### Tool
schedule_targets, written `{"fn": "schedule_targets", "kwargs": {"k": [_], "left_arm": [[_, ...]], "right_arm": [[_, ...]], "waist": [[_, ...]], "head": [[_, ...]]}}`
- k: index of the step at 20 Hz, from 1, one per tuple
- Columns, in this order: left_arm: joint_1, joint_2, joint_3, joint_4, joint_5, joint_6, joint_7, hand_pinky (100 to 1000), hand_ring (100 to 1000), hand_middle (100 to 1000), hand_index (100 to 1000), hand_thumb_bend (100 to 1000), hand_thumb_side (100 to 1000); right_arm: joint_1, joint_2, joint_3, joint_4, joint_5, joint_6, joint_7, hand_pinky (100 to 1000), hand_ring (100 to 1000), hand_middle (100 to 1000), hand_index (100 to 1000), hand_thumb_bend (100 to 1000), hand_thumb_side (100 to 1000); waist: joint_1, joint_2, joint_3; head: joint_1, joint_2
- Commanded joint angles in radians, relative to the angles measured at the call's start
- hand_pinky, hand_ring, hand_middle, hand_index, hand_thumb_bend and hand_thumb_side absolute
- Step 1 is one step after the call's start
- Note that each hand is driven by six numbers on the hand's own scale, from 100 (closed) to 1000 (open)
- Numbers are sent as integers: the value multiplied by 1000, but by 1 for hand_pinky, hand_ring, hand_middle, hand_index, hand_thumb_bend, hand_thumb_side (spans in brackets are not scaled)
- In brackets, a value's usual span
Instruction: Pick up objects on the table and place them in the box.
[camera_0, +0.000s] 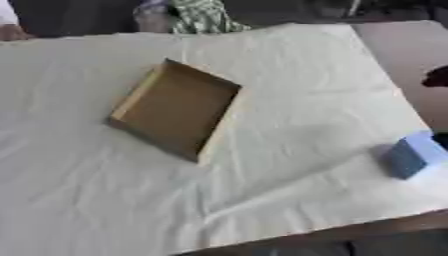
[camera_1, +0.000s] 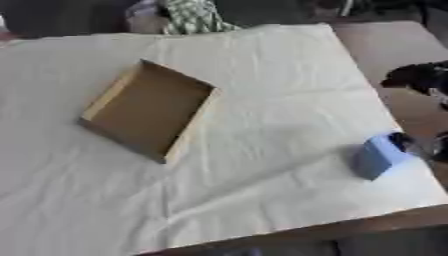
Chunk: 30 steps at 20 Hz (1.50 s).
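Right hand sat at right edge, dark, fingers too blurry to tell. Blue block lay near it. Brown box sat empty on white cloth.

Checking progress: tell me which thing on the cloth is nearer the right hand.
The blue block, right beside the right hand; the empty cardboard box lies far left.
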<state>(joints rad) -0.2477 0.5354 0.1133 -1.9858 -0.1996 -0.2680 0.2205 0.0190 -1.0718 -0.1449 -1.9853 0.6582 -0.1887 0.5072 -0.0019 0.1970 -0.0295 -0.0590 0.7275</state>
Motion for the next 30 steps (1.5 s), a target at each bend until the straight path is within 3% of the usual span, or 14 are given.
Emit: {"fn": "schedule_targets", "kwargs": {"k": [1,10,18,26,30], "left_arm": [[-6,17,5,-14,5,1,-4,671,692,594,759,435,596],[-6,17,4,-14,8,5,-8,668,683,585,754,434,594],[-9,10,1,-14,12,8,-12,665,674,577,750,431,597],[-14,6,0,-14,14,8,-14,662,670,573,744,430,599],[-16,2,-1,-14,15,9,-16,660,667,571,742,428,602]], "right_arm": [[3,-54,-1,-12,-1,13,30,898,920,949,1000,292,448],[11,-80,32,13,28,15,64,907,928,959,1000,381,362],[-16,-96,65,47,37,-2,60,908,927,957,1000,394,355],[-50,-96,75,82,67,-11,39,903,922,951,1000,400,369],[-65,-97,80,100,79,-15,28,902,922,950,1000,408,367]], "waist": [[-4,-15,-4],[-9,-19,-16],[-5,-18,-21],[1,-12,-18],[4,-7,-15]], "head": [[9,6],[27,13],[20,9],[-78,-25],[-98,-42]]}}
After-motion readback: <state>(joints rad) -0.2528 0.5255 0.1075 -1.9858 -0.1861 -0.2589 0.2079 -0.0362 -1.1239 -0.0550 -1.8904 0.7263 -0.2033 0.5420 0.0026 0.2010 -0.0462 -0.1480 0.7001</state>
